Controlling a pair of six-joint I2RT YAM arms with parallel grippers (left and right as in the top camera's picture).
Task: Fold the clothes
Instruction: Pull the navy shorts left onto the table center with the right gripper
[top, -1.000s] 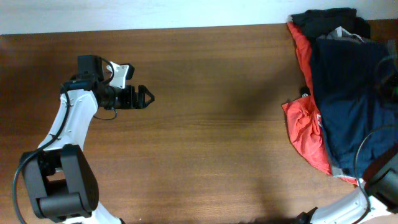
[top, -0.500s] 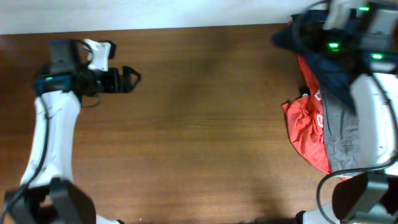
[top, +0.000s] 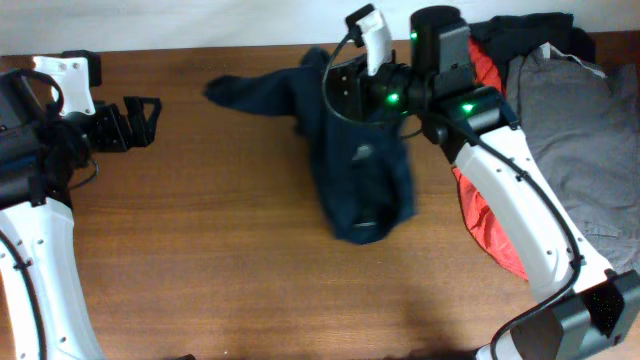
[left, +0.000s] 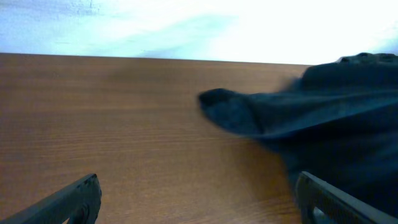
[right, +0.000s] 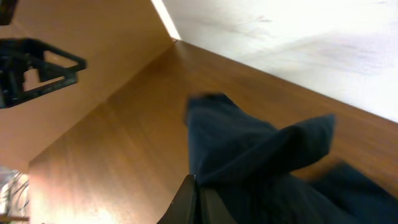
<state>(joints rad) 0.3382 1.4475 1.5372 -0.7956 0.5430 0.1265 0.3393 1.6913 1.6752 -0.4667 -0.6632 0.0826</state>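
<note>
Shorts (top: 360, 170), dark navy, now hang above the centre of the table (top: 200, 260). One leg trails to the left and the rest hangs bunched from the right gripper (right: 196, 194). Right gripper: jaws clenched on the fabric. One second ago the shorts lay on the pile at the right edge. That pile now shows the grey trousers (top: 580, 150) uncovered, with the red-orange garment (top: 490, 220) beside them. Left gripper (top: 152, 120): jaws spread wide, holding nothing. It has shifted toward the far left corner, well apart from the shorts.
</note>
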